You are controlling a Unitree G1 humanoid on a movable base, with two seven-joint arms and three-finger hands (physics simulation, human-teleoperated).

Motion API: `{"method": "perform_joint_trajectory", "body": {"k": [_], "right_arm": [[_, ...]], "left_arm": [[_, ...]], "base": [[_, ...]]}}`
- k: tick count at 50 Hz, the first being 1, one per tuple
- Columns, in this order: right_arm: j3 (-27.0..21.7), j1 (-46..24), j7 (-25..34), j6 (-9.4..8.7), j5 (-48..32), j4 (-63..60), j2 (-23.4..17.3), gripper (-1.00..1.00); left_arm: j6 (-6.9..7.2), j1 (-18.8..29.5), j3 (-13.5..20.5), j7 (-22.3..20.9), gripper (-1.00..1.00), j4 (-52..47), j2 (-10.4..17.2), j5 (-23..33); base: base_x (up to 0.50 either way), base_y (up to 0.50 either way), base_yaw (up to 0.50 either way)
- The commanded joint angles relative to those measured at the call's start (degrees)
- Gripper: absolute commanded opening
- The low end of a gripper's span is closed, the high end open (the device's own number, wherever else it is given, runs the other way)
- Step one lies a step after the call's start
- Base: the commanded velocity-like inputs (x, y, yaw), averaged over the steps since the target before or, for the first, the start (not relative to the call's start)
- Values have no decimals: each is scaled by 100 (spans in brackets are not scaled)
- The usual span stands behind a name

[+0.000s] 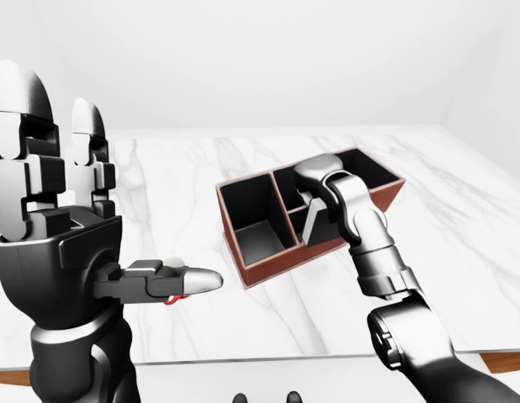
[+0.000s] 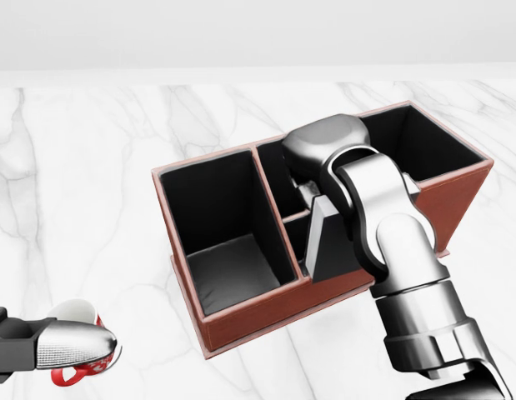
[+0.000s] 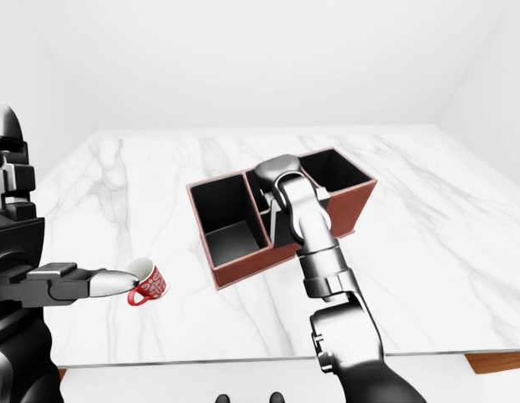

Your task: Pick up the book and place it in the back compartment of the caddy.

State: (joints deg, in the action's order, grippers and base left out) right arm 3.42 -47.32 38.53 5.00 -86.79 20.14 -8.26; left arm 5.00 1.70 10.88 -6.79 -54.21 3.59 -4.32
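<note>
The red-brown caddy [image 2: 241,321] lies at an angle on the marble table, with one large bay at the left, two small bays in the middle and one large bay at the right. My right hand [image 2: 318,193] reaches down over the middle bays, shut on the grey book [image 2: 328,243]. The book stands tilted, and its lower end is still above the caddy's front rim. The palm hides the fingers. My left hand [image 1: 108,201] is raised at the left of the left-eye view, open, with its fingers upright and its thumb [image 2: 74,343] pointing right.
A red-and-white mug [image 3: 147,284] stands on the table just behind my left thumb, left of the caddy. The table's near edge [image 3: 243,363] runs along the bottom of the eye views. A white wall rises beyond the table.
</note>
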Motion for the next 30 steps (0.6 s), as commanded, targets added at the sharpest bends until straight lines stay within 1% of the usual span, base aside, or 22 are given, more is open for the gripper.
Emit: {"method": "perform_joint_trajectory", "body": {"k": [1, 17, 30], "right_arm": [[3, -254, -207, 0, 10, 225, -38, -100], [-22, -384, -145, 0, 48, 255, -96, -100], [-20, -491, -323, 0, 101, 432, -95, -100]], "left_arm": [[0, -10, -29, -2, 100, 20, -6, 14], [0, -14, -24, -6, 100, 39, -11, 20], [0, 8, 13, -3, 100, -7, -2, -7]], "base": [[0, 0, 0], [0, 0, 0], [0, 0, 0]]}}
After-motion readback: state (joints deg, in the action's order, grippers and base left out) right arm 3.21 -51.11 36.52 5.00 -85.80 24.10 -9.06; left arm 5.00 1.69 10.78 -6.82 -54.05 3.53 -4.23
